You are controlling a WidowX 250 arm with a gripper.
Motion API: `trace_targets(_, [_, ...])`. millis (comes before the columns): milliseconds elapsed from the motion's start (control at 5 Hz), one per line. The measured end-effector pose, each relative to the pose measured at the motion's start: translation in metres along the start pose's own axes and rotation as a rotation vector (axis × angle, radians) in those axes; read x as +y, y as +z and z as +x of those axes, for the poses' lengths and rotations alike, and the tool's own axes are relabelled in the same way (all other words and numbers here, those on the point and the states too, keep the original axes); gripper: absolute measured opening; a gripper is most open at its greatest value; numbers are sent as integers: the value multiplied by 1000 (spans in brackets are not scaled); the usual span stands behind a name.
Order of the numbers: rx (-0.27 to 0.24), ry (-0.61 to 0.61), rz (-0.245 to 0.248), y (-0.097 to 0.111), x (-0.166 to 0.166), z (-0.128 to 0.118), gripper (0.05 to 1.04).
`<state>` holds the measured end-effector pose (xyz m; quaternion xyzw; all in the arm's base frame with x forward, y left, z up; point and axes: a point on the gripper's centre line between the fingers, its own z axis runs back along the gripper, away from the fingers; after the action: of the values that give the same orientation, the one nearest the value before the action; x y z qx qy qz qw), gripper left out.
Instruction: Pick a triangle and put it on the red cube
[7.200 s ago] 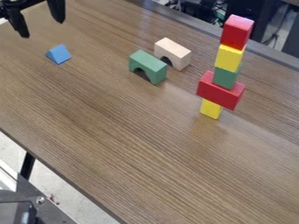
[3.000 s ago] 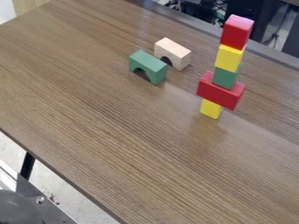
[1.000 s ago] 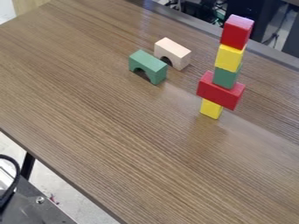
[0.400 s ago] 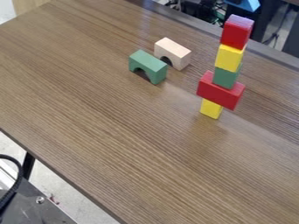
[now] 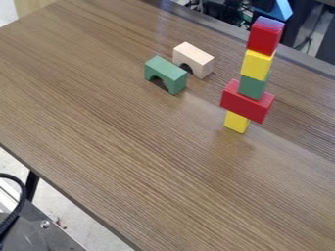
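Observation:
At the top edge, right of centre, my gripper, itself out of view, holds the blue triangle [image 5: 282, 10] up off the table. Just below in the view is the red cube [image 5: 265, 37], the top block of a tower. The triangle overlaps the cube's upper right corner from this angle; whether they touch, I cannot tell. Under the cube come a yellow block [image 5: 256, 65], a green block [image 5: 252, 87], a wide red block [image 5: 246, 102] and a yellow block [image 5: 236, 122] on the table.
Left of the tower, a green arch [image 5: 166, 73] and a pale wooden arch [image 5: 194, 59] stand close together on the brown table [image 5: 131, 147]. A black cable [image 5: 21, 196] loops at the lower left, beyond the table's edge.
The blue triangle left its spot at the table's upper left and is now held above the tower at the top right. Over the last moment it shifted slightly right.

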<state>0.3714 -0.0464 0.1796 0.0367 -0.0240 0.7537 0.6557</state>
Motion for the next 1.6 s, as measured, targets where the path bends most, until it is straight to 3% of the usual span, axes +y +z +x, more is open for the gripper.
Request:
trace_targets(800, [-2,12,7,-7,2,-2,533])
trace_targets(1600, [21,15,-11,5,14,0,533])
